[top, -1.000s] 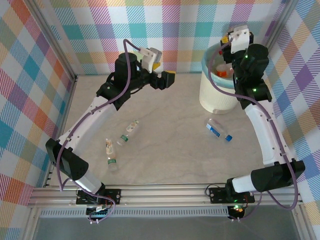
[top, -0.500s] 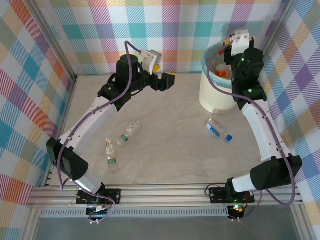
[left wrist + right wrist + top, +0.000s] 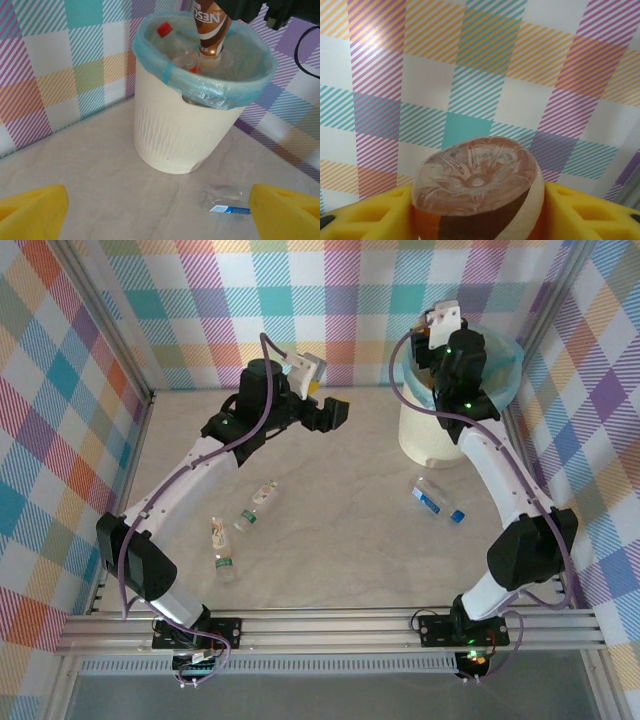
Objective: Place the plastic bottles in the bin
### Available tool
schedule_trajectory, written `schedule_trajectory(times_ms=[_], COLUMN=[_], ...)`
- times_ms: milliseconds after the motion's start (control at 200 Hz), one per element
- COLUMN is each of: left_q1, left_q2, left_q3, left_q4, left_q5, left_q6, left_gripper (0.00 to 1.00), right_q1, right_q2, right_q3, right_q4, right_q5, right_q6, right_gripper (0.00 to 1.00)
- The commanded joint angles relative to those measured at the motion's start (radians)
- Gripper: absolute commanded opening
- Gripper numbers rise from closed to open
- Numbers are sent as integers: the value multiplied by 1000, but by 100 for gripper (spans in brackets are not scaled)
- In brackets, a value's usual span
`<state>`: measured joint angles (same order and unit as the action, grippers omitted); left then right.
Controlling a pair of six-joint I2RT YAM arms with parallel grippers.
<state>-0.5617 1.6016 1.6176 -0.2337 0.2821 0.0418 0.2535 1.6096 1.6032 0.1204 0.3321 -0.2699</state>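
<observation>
1. Plastic bottles sit in three places. One brown-labelled clear bottle (image 3: 210,25) hangs neck-down at the mouth of the round cream-white bin with the teal bag liner (image 3: 175,135). Others lie inside the bin, among them a red-capped bottle (image 3: 165,30). Three lie on the worktop (image 3: 340,450).
2. My right end effector (image 3: 477,220) is closed on the brown-labelled bottle, with a yellow foam pad (image 3: 580,210) against each side. My left end effector (image 3: 335,412) stands wide open and holds nothing. It faces the bin from over the far part of the worktop.
3. I judge these bottles empty, very light and thin-walled, so a hard squeeze would crush them. Their smooth round sides will slip and roll. The best hold is across the body at the label, jaws square to the long axis.
4. A clear bottle with a blue label (image 3: 437,502) lies on its side near the bin's foot. On the left side lie two small clear bottles (image 3: 258,507), (image 3: 217,532), (image 3: 224,568), close together.
5. The worktop is pale, marbled, flat and smooth, so nothing would stop a nudged bottle. Pastel plaid walls (image 3: 200,300) close in on three sides. The bin stands by the far right corner, leaving little room behind it.
</observation>
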Motion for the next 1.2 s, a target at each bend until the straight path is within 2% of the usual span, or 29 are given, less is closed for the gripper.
schedule_trajectory(times_ms=[0,255,380,510,685,825,895,1070,1195], left_q1=[-1,5,8,9,9,9,9,9,10], left_q2=[-44,-57,-67,-78,-89,-89,-88,-87,-96], left_q3=[-18,-40,-48,-65,-79,-79,-76,-73,-78], left_q4=[7,7,7,7,8,10,10,-2,-15], left_q5=[-13,-20,-21,-27,-29,-29,-26,-24,-27], left_q6=[21,20,20,18,10,-2,-9,-18,-17], left_gripper=[94,94,94,94,94,94,94,94,94], right_q1=[23,40,42,43,43,33,16,-4,-5], right_q2=[26,44,47,45,28,34,34,37,38], right_q3=[-6,61,95,111,85,98,114,125,140], right_q4=[-10,-139,-203,-270,-319,-356,-383,-430,-470], right_q5=[58,129,168,195,228,351,403,417,420], right_q6=[-4,41,69,99,144,164,236,325,361], right_gripper=[60,71,71,65,66,70,74,78,86])
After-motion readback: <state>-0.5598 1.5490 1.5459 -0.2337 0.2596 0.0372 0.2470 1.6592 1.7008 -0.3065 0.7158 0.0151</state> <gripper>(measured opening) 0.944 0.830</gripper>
